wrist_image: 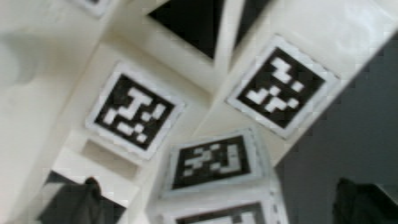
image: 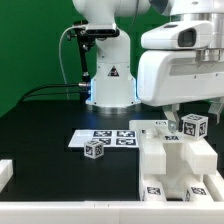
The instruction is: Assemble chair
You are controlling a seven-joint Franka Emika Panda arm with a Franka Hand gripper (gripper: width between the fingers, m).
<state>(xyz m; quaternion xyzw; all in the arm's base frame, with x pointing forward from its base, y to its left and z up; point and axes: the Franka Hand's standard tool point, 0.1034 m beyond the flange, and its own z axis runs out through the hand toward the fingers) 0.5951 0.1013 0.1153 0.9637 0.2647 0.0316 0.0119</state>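
The chair [image: 172, 165] sits on the black bench [image: 40, 130] at the near right of the exterior view. It is a chunky group of white blocks stepped in height, with square tags on the faces turned toward the near edge. It ends just short of the picture's right edge and at the white front rail. A tagged cube [image: 193, 127] sits at its far right, raised above the lower blocks, with one tag facing near. Whether it is joined to them or only rests there is unclear.

A small loose cube [image: 95, 150] lies left of the chair, just at the near edge of the marker board [image: 108, 137], which lies flat mid-bench. A white slab [image: 5, 172] shows at the near left edge.

The arm [image: 180, 60] rises from its base [image: 108, 70] at the far middle and reaches toward the near right. Its broad white wrist hangs over the chair's far side, pointing down.

In the wrist view the end effector [wrist_image: 222, 205] is spread wide. Its dark fingers [wrist_image: 75, 200] stand on either side of tilted white tagged faces [wrist_image: 214, 160] close below. No contact with them can be made out, and nothing is held.
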